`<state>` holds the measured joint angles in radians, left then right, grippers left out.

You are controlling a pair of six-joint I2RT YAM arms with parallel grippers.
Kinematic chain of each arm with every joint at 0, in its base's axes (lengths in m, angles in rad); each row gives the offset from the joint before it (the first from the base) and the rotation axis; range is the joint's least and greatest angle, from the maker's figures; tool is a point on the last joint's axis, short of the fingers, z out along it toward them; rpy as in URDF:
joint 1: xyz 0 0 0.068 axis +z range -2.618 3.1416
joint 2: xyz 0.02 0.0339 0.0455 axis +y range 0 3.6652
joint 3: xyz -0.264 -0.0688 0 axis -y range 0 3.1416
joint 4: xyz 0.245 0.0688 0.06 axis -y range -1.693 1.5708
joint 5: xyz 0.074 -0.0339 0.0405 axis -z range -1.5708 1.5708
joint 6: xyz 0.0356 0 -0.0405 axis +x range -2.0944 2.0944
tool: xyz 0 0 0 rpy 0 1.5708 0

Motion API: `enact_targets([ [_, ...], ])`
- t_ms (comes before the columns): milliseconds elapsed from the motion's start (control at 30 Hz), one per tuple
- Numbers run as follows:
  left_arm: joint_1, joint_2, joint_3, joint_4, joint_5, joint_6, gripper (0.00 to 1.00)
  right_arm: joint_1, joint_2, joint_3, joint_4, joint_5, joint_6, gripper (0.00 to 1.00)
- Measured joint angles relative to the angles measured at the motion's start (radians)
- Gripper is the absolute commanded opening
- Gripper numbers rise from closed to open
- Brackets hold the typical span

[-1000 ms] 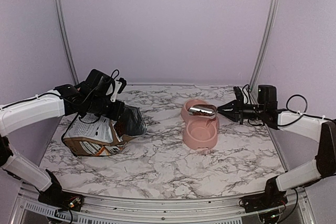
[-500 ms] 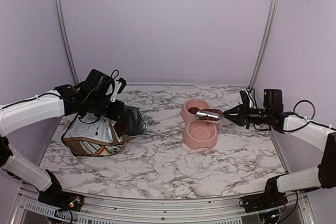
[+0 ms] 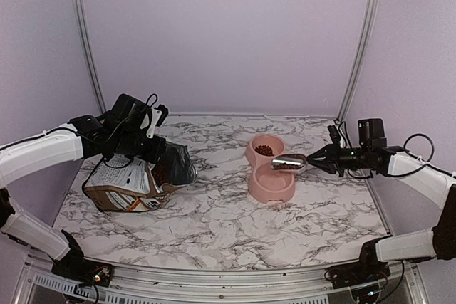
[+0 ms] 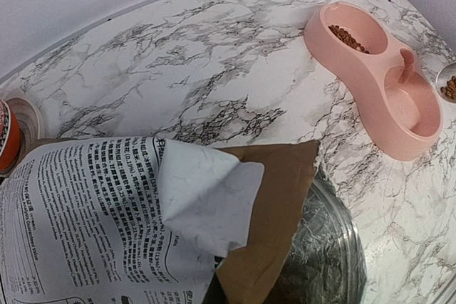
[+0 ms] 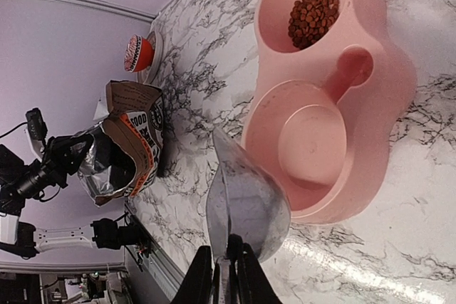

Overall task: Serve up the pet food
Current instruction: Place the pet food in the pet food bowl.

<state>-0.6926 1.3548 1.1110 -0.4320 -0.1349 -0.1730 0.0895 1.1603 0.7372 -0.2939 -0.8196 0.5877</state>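
The brown-and-black pet food bag (image 3: 128, 184) leans at the left, its foil-lined mouth (image 4: 324, 247) open toward the bowls. My left gripper (image 3: 158, 153) is shut on the bag's top edge; its fingers are mostly hidden in the left wrist view. A pink double bowl (image 3: 274, 184) sits in the middle, with kibble (image 3: 264, 149) in its far cup (image 5: 313, 16). My right gripper (image 3: 318, 157) is shut on the handle of a metal scoop (image 3: 288, 162), held over the near cup's right rim. Some kibble shows in the scoop (image 4: 449, 87).
A reddish container on a small dish (image 5: 139, 53) stands behind the bag, near the back left wall. The near cup (image 5: 313, 140) of the pink bowl holds no kibble. Marble tabletop (image 3: 214, 226) lies between the bag and bowl.
My right gripper has drawn the scoop back from over the far cup toward the near right. Kibble now lies in the far cup. The left arm and bag barely moved.
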Motion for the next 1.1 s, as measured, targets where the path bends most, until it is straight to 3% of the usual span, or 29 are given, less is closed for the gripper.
enact_targets([
  [367, 0.0, -0.005, -0.002, -0.001, 0.0, 0.0, 0.0, 0.016, 0.064, 0.171, -0.197, 0.141, -0.126, 0.0],
  [600, 0.0, -0.029, -0.008, -0.011, -0.001, 0.0, 0.0, 0.097, 0.126, 0.241, -0.298, 0.236, -0.18, 0.0],
  [1100, 0.0, -0.035, -0.009, -0.015, 0.003, -0.001, 0.0, 0.174, 0.212, 0.376, -0.426, 0.397, -0.266, 0.0],
])
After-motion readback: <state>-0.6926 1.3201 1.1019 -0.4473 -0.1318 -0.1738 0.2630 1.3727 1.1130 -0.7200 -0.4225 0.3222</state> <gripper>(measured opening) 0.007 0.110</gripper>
